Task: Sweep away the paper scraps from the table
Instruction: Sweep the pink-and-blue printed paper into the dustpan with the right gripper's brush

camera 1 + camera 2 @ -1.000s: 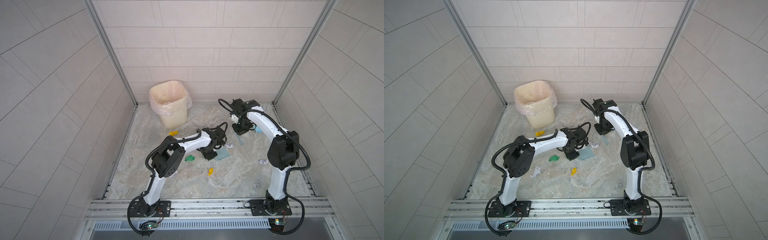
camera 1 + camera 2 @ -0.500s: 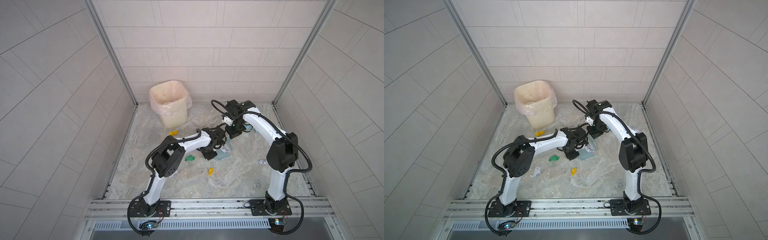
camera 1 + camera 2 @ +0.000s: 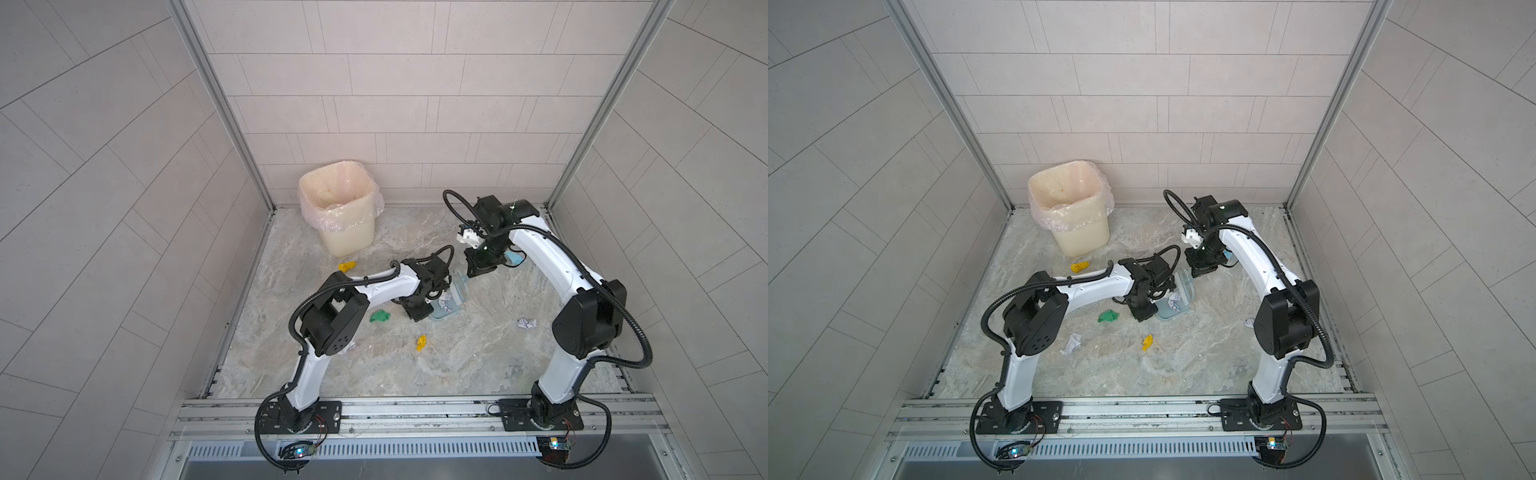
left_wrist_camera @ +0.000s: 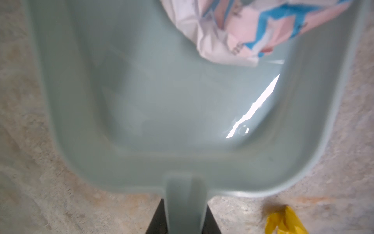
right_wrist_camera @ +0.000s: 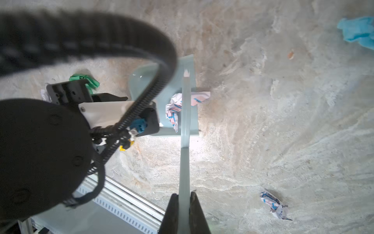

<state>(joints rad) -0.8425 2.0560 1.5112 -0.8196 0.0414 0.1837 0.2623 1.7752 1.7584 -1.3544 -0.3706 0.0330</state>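
In the dustpan (image 4: 162,101), one crumpled white paper scrap (image 4: 242,30).

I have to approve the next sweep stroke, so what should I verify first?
1. Grip of left claw on dustpan handle: ok.
2. Grip of right claw on brush handle: ok.
3. Dustpan load: printed paper wad inside, ok.
4. Clearing of table: not ok; green scrap, yellow scrap and white wad lie loose.
5. Dustpan lip flat on the table: cannot tell.
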